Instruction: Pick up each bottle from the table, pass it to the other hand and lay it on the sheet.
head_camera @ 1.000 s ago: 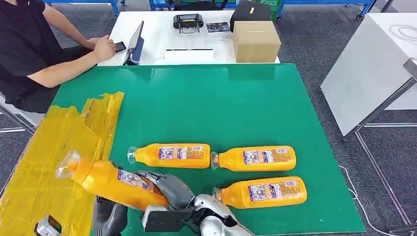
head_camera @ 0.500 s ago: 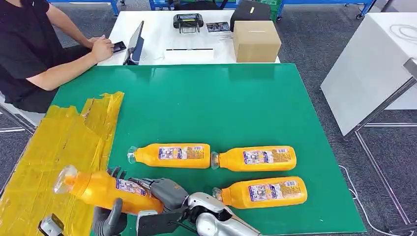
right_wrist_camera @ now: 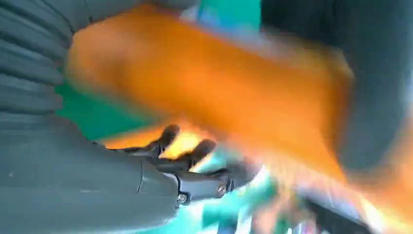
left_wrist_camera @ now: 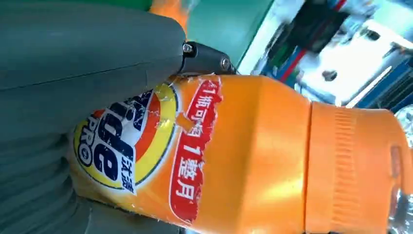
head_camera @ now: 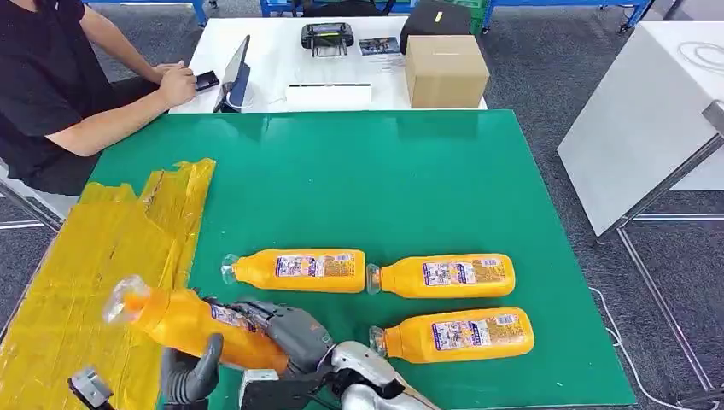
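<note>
An orange bottle (head_camera: 183, 325) with a clear cap hangs tilted over the near left of the green table (head_camera: 384, 179), its cap over the edge of the yellow sheet (head_camera: 94, 248). My right hand (head_camera: 290, 333) is open at the bottle's base end. My left hand (head_camera: 189, 376) holds it from below, thumb up against its side. In the left wrist view the hand (left_wrist_camera: 87, 63) lies across the labelled bottle (left_wrist_camera: 253, 156). In the right wrist view the bottle (right_wrist_camera: 195, 83) is blurred beside my right hand (right_wrist_camera: 73, 190). Three more bottles (head_camera: 299, 270) (head_camera: 444, 274) (head_camera: 457, 334) lie on the table.
A person (head_camera: 51, 85) sits at the far left by a white table (head_camera: 256, 51) that carries a cardboard box (head_camera: 446, 70) and devices. Another white table (head_camera: 649, 102) stands off to the right. The far half of the green table is bare.
The bottle sank toward my left hand, then rose slightly. My left hand stayed under it and closed its thumb on it. My right hand has let go.
</note>
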`<state>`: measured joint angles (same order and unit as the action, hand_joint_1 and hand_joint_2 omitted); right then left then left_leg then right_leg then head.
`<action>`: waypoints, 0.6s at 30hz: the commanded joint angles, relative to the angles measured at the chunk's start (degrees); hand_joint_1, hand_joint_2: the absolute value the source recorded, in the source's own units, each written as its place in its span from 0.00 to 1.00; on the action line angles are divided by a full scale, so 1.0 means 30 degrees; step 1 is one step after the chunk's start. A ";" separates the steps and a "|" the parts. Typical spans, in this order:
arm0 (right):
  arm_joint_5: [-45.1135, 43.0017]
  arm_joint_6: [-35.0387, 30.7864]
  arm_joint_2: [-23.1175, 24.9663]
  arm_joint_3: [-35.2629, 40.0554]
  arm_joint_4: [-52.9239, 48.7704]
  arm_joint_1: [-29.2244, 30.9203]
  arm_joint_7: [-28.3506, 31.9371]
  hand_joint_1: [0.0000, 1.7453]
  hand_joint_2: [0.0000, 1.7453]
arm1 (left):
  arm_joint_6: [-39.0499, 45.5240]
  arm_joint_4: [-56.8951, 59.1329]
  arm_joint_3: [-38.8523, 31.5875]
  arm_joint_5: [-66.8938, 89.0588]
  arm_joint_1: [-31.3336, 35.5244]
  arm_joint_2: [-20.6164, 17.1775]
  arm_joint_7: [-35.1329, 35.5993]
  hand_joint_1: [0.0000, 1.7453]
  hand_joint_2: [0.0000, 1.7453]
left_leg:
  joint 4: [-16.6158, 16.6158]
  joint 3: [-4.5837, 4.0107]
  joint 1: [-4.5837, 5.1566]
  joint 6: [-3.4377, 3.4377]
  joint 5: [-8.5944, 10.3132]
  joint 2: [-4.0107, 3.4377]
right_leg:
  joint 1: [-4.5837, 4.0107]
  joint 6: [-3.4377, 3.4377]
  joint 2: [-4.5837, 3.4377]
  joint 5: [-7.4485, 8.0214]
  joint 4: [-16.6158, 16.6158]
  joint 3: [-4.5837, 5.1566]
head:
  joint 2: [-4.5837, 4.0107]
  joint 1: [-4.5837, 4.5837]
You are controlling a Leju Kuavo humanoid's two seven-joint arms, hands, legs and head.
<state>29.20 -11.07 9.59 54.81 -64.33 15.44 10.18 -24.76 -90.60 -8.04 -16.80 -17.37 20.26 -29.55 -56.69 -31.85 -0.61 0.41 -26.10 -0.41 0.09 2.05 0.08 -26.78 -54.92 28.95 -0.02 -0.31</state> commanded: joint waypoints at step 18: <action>-0.0281 0.4392 -0.0004 -0.4078 0.5256 0.8096 -0.2044 0.00 1.00 | 1.3479 0.3241 0.1116 2.2541 0.3532 -0.6050 -0.0131 1.00 1.00 | 0.0053 0.0097 0.0028 -0.0010 0.0066 0.0013 | 0.0025 -0.0014 0.0003 0.0025 -0.0012 -0.0069 | 0.0000 -0.0007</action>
<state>29.86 -0.11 6.86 41.55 -66.64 28.50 4.37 11.53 -96.90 -11.04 43.65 -11.60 9.01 -32.00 -56.69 -31.75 -0.62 0.40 -25.96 -0.39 0.08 2.05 0.10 -26.76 -55.02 28.86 -0.02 -0.33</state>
